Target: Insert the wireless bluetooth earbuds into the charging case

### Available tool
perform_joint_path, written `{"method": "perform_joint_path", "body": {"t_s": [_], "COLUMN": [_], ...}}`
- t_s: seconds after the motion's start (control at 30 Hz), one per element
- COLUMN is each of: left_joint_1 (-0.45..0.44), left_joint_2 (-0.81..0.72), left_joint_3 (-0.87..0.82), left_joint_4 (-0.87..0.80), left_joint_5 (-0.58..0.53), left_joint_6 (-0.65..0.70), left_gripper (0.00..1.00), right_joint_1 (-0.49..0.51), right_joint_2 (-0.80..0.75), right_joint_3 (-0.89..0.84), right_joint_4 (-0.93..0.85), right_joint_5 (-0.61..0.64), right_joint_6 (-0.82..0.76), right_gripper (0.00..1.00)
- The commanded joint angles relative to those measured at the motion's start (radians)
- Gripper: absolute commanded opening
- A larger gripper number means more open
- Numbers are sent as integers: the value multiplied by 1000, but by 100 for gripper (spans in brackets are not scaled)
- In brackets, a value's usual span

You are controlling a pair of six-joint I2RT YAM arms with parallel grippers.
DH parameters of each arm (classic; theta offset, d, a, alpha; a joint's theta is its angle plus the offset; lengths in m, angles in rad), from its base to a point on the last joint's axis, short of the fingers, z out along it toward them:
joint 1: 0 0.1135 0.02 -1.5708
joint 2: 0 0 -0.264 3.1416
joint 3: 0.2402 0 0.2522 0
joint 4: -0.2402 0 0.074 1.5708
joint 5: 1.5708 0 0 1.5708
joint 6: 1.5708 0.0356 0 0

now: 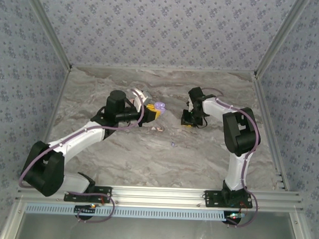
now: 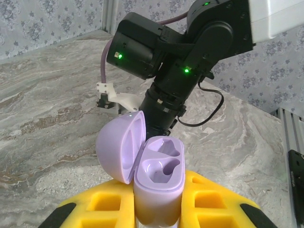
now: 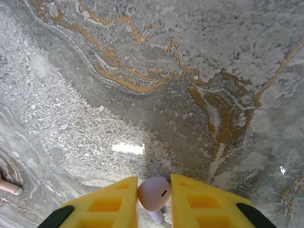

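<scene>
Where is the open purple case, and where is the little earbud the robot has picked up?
charging case [image 2: 159, 190]: left wrist view, on the front of its lower half, below the two empty wells.
earbud [image 3: 153, 192]: right wrist view, on its rounded lilac head.

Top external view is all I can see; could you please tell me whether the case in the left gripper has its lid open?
Observer: Yes, the left wrist view shows the charging case held in the left gripper, its lid hinged open.
Operator: Thank you. Are its wells occupied?
Observer: No, both wells are empty.
Operator: Does the right gripper have anything between its fingers?
Observer: Yes, the right wrist view shows the right gripper opening around one pale lilac earbud.
</scene>
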Motion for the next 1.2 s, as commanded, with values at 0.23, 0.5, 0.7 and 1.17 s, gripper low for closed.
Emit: {"method": "perform_joint_path", "body": {"t_s": [0.23,0.5,0.7,1.17], "left_joint_1": [4,4,4,5], "left_joint_2": [6,-4,-9,-17], "left_joint_3": [0,0,1,1], "left_joint_4": [25,7,-2,-11], "left_joint_5": [-11,-18,-21,-23], "left_joint_6": [-8,4,11,14], "left_gripper": [12,11,11,11], "right_joint_1": [32,70,77,98], "right_joint_2": [32,78,122,151], "right_joint_3": [49,121,170,243], "right_joint_4": [-125,-201,-246,-274], "right_joint_5": [134,197,217,232], "right_joint_6": [-63,-145,-169,-180], "right_gripper": [34,45,44,40]}}
